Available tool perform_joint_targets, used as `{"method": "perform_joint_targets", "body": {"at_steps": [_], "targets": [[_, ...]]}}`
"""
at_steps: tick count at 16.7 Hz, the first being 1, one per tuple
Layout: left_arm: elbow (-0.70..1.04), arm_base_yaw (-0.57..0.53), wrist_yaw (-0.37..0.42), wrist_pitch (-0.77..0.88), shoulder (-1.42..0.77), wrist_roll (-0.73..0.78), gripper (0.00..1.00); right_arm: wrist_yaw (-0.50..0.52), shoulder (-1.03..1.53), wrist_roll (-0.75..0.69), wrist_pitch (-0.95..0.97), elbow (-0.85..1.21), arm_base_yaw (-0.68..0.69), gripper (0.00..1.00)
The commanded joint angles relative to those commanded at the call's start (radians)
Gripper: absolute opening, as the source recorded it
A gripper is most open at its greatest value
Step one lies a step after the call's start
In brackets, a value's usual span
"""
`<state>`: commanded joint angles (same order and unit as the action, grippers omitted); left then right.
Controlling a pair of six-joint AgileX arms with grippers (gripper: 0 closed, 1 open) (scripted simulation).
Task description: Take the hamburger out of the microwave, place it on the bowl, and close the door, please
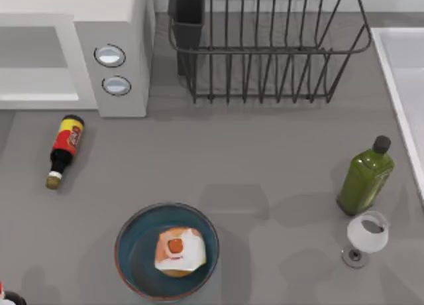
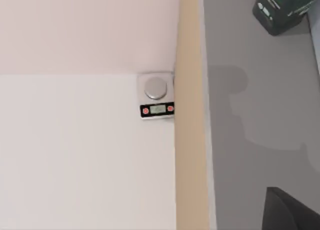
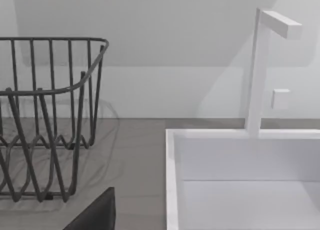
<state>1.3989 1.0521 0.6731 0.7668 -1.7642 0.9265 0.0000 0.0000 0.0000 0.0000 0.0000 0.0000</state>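
Inside the one bowl [image 1: 167, 250], near the table's [image 1: 265, 159] front edge in the top view, lies the single hamburger [image 1: 179, 250]. One microwave [image 1: 109, 50] stands at the far left, two knobs on its panel, cavity open. One sauce bottle [image 1: 64, 150] lies beside it; one dish rack [image 1: 268, 43], one green bottle [image 1: 366, 177] and one wine glass [image 1: 366, 236] stand rightward. I cannot tell either end effector's state.

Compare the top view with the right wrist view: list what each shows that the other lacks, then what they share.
Top view alone: the hamburger lying in the bowl, the microwave, a sauce bottle on its side, a green bottle and a wine glass. Right wrist view alone: a white faucet rising behind the sink. Shared: the dark wire dish rack and the white sink.
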Motion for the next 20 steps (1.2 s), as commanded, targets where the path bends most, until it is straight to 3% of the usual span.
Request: {"method": "perform_joint_targets", "body": {"at_steps": [5, 13, 20], "targets": [[-0.036, -0.004, -0.003, -0.041, -0.010, 0.000, 0.00, 0.000, 0.000, 0.000, 0.000, 0.000, 0.000, 1.00], [-0.256, 0.002, 0.002, -0.371, -0.114, 0.004, 0.00, 0.000, 0.000, 0.000, 0.000, 0.000, 0.000, 1.00], [-0.281, -0.011, -0.002, -0.388, -0.099, -0.006, 0.00, 0.000, 0.000, 0.000, 0.000, 0.000, 0.000, 1.00]]}}
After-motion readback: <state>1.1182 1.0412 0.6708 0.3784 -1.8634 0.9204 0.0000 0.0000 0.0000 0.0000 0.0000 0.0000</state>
